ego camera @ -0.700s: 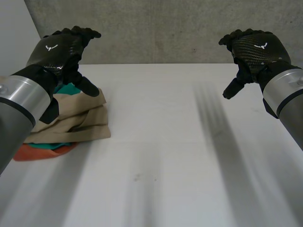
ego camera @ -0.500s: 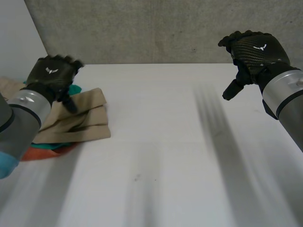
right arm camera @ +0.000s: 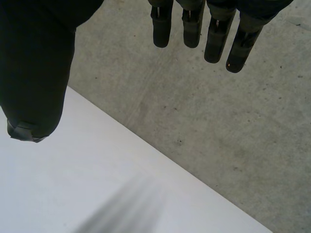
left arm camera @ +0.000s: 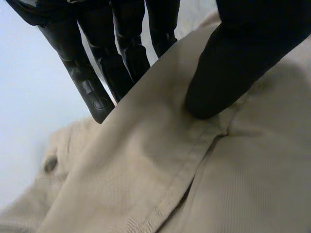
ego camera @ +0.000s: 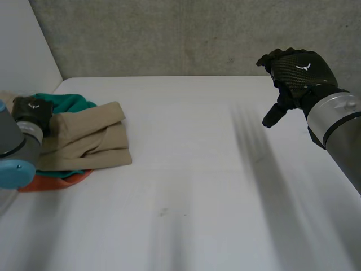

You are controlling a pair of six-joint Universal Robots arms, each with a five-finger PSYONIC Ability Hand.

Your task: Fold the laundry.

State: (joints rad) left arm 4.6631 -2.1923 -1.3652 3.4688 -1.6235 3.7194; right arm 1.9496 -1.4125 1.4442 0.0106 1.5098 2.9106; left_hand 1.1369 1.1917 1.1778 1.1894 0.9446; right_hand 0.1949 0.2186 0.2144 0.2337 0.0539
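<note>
The left hand (ego camera: 32,110) has been lowered onto the left end of the tan garment (ego camera: 93,141), which is heaped on a green cloth (ego camera: 67,103) and an orange cloth (ego camera: 51,182) at the left edge of the table (ego camera: 197,169). A fold appears to be pinched between its thumb (left arm camera: 228,68) and straight fingers (left arm camera: 92,92). The right hand (ego camera: 299,70) is held raised, spread and empty, well apart across the table.

You're in a bare test lab: a plain white table (ego camera: 203,186) against a rough grey concrete wall (ego camera: 169,34).
</note>
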